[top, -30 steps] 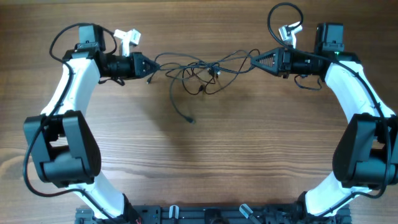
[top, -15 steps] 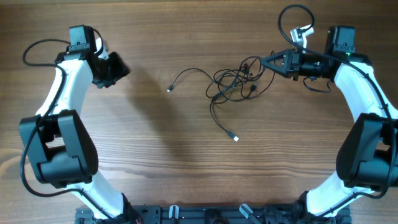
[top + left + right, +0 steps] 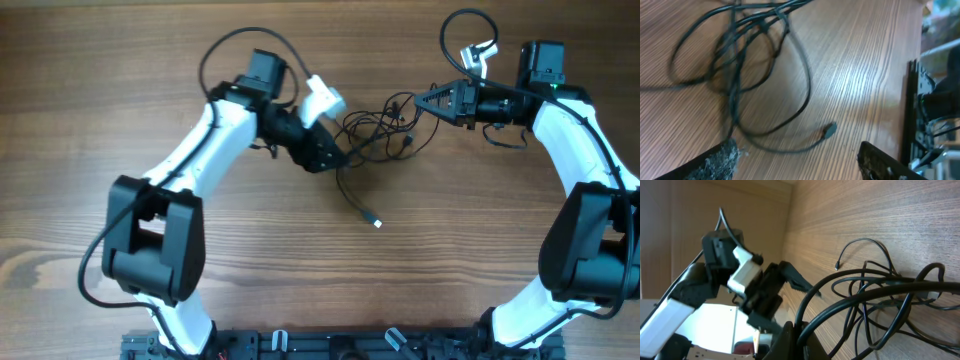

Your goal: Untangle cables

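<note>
Toward the far middle of the wooden table [image 3: 200, 250], the cables [image 3: 378, 128] are lying in a loose tangle, with one plug-tipped end [image 3: 376, 222] trailing nearer. The right gripper [image 3: 420, 100] is pinching strands at the tangle's right edge. The left gripper [image 3: 332, 160] is hovering over the left loops, fingers [image 3: 720, 160] spread. It seems to be seeking a second hold; the next move calls for closing on one loop and drawing it leftward.
</note>
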